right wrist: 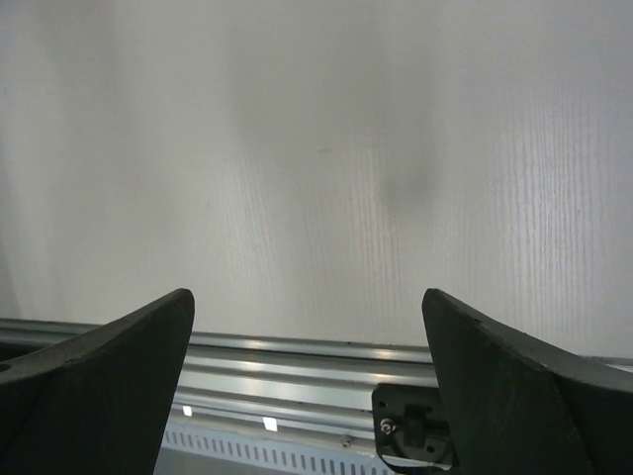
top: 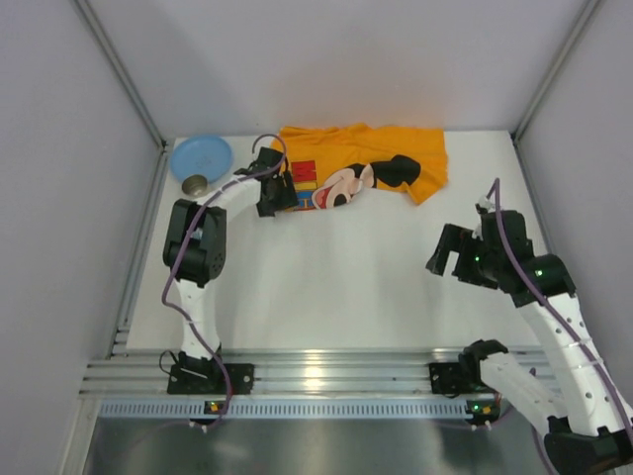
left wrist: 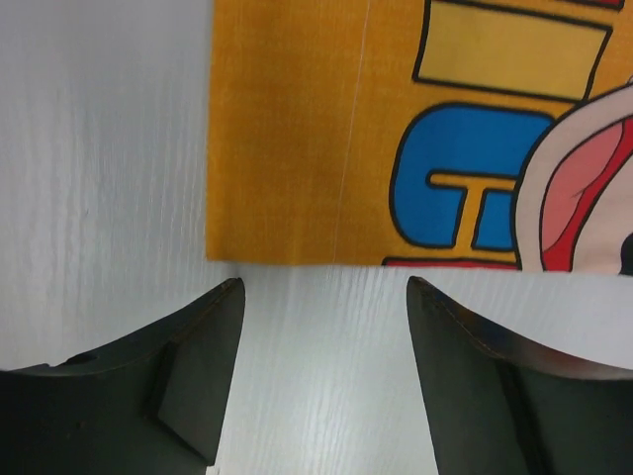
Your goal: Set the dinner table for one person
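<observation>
The white dinner table [top: 336, 282] fills the top view, with its ribbed aluminium rail [top: 316, 372] at the near edge. My left gripper [top: 278, 194] is open and empty at the near left corner of an orange Mickey Mouse cloth [top: 361, 163]. In the left wrist view the gripper [left wrist: 324, 297] hangs just short of the cloth's straight edge [left wrist: 297, 148], with bare table [left wrist: 99, 198] between its fingers. My right gripper [top: 452, 259] is open and empty above bare table at the right. Its own view [right wrist: 307, 307] shows only the table [right wrist: 316, 148] and the rail [right wrist: 287, 361].
A blue plate [top: 201, 156] lies at the back left corner. A small metal bowl [top: 195, 184] sits just in front of it, beside my left arm. Grey walls and aluminium posts close in the table on three sides.
</observation>
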Action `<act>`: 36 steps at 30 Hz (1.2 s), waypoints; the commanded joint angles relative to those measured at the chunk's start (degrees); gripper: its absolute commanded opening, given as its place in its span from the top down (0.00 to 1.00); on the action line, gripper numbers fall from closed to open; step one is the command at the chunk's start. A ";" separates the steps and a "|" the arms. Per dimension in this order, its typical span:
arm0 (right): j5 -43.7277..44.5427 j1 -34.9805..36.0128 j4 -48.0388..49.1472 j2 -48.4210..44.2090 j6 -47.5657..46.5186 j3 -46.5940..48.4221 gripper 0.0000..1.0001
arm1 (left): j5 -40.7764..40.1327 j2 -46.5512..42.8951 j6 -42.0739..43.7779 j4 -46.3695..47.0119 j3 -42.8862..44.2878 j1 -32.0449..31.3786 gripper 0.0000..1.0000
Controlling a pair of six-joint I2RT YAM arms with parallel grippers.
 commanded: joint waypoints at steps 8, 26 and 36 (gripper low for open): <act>3.75 -0.89 8.18 12.37 1.45 2.37 0.00 | 5.59 13.95 2.22 -2.52 14.63 2.40 0.67; -19.97 -21.29 37.88 69.76 21.21 24.88 0.05 | 17.11 8.51 5.99 -4.37 11.66 1.44 1.00; -22.63 -17.34 50.90 81.30 34.05 26.01 0.11 | 16.23 3.50 9.86 -5.51 7.35 1.44 1.00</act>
